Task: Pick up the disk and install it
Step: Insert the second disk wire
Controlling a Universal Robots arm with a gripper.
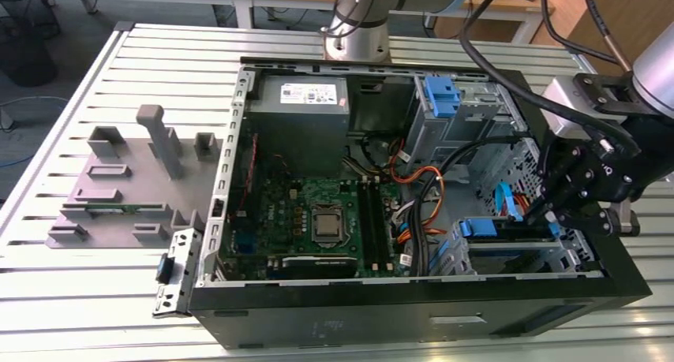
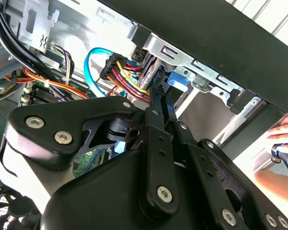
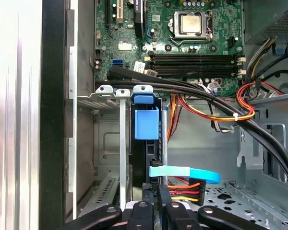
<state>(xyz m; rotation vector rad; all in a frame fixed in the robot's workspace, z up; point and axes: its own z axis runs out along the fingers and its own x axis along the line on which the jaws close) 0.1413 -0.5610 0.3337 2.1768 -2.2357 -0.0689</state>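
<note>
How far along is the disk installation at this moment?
Done: the disk stands upright in a slot of the drive cage, its blue carrier tab showing. In hand: the gripper is right at the disk's near end. Left: I cannot tell if the disk is pushed fully home.

The arm reaches in from the exterior view's right — its black pincer [image 1: 577, 208] points downward, wrist bent low; fingers nearly shut.

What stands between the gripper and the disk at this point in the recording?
Nothing visible does. In the first wrist view the gripper sits right at the disk, which stands on edge in the drive cage; the blue cable runs beside it.
</note>
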